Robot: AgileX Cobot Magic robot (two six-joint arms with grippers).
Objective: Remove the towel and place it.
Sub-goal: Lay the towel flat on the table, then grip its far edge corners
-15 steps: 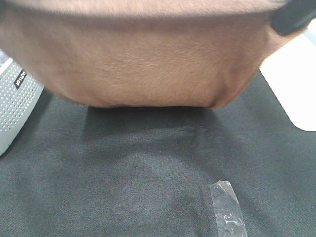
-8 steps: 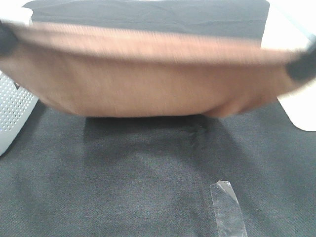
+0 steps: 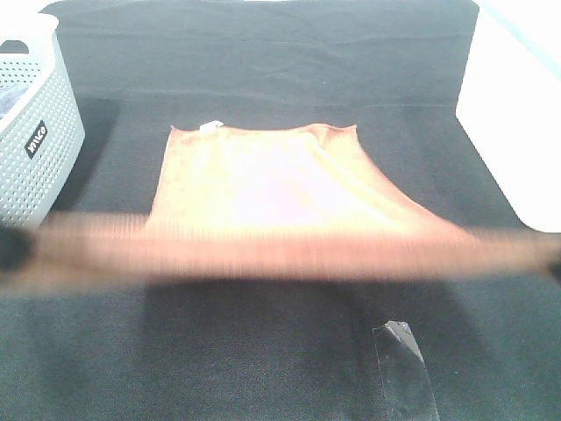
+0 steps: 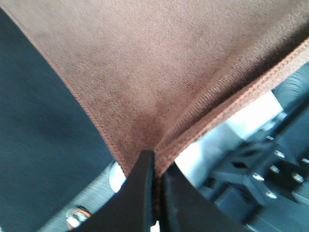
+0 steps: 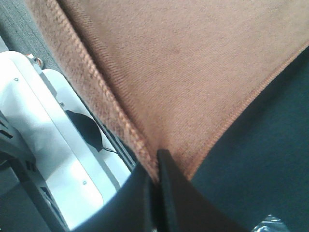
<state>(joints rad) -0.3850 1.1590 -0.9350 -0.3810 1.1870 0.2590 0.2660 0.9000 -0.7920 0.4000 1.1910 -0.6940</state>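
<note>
The brown towel [image 3: 272, 189] is stretched wide above the black table cloth [image 3: 263, 70]. Its far short edge, with a small white tag [image 3: 209, 125], rests on the cloth, while its near edge is a blurred band reaching from the left side of the high view to the right. My left gripper [image 4: 157, 166] is shut on one near corner and shows as a dark blur [image 3: 10, 248] in the high view. On the other near corner, my right gripper [image 5: 155, 164] is pinched shut at the hem.
A grey perforated basket [image 3: 39, 132] stands at the far left. A white object [image 3: 517, 114] sits at the right edge. A strip of clear tape [image 3: 405, 368] is stuck to the cloth near the front.
The held towel edge has swept from the top of the high view down toward the front. The towel's far part now lies spread on the cloth, and the basket shows more fully.
</note>
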